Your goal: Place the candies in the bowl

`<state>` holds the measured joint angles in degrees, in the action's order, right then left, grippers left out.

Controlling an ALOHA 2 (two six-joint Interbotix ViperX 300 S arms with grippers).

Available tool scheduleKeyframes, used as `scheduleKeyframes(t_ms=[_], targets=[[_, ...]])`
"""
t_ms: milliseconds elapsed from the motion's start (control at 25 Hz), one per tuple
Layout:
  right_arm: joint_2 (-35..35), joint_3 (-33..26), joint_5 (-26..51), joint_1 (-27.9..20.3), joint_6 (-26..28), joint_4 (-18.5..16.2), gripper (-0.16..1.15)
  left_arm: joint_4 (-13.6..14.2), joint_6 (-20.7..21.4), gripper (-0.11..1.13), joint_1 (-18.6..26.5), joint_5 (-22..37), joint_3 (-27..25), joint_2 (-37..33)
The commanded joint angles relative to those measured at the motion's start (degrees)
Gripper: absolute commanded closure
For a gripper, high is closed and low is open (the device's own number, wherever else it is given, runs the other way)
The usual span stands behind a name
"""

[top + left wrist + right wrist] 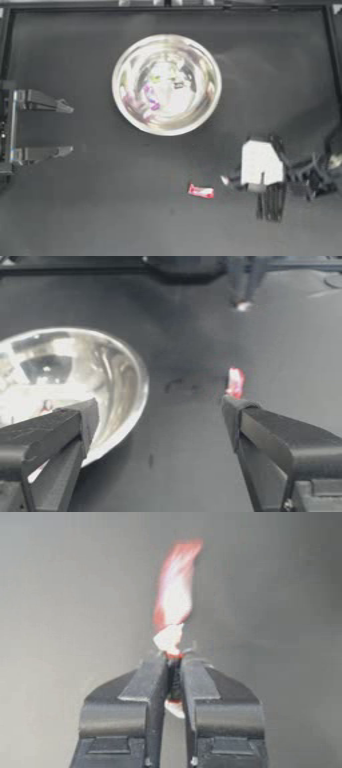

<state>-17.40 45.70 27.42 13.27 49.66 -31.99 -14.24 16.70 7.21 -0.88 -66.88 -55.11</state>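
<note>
Right claw (227, 180) is down at the desk (80, 220) on the near right, jaws pinched together on a white-wrapped candy (201, 191). The right wrist view shows it clearly: its middle is clamped between the fingertips (155, 677), and the separate red-pink candy (175, 597) lies straight out beyond them, long axis roughly in line with the claw. From above, the red-pink candy lies just left of and slightly nearer than the claw tip, looking like it rests on the desk, so I'd judge it not gripped. The bowl (127, 60) sits far-centre, well apart from the candy, up and to the left of the right claw. Coloured bits inside, green and purple among them, read as candies already dropped in; reflections make a count unreliable. Left claw (70, 127) is parked at the left edge, jaws wide open, holding nothing; its wrist view looks across to the bowl (130, 381) and the red-pink candy (235, 382). The right arm is clearly nearer and already has the grip on the white-wrapped candy. Next move likely needs a lift, then a carry far-left over the rim. The risk is that the grip slips.
</note>
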Motion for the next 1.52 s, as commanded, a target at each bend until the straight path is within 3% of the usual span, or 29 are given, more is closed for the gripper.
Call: scheduleKeyframes(t_ms=[40,400,640,960,1320,1400,1520], targets=[[-4.39,0.0,-4.22,-5.8,-1.05,-2.99,0.58,0.0,0.18,0.0,0.09,-0.35,0.44,0.09],[-4.92,-0.53,-15.64,-23.47,-7.47,-6.86,0.6,0.09,0.26,0.0,0.09,-0.44,-0.09,0.09],[-0.35,-1.93,-24.26,-32.87,-8.09,-9.23,0.61,0.09,0.18,0.0,0.0,-0.88,-0.7,0.09],[10.55,-9.76,-26.19,-36.74,-8.09,-14.59,0.61,0.09,0.18,0.0,0.0,-1.23,-0.97,0.09],[16.79,-12.83,-30.41,-37.0,-8.0,-14.41,0.59,0.09,0.18,0.0,0.0,-1.41,-1.32,0.09],[17.84,-13.18,-31.2,-37.09,-7.82,-14.41,0.51,0.09,0.18,0.0,0.09,-1.49,-1.32,0.09],[19.16,-13.89,-32.17,-37.35,-7.65,-14.24,0.22,0.09,0.18,0.0,0.0,-1.58,-1.58,0.09]])
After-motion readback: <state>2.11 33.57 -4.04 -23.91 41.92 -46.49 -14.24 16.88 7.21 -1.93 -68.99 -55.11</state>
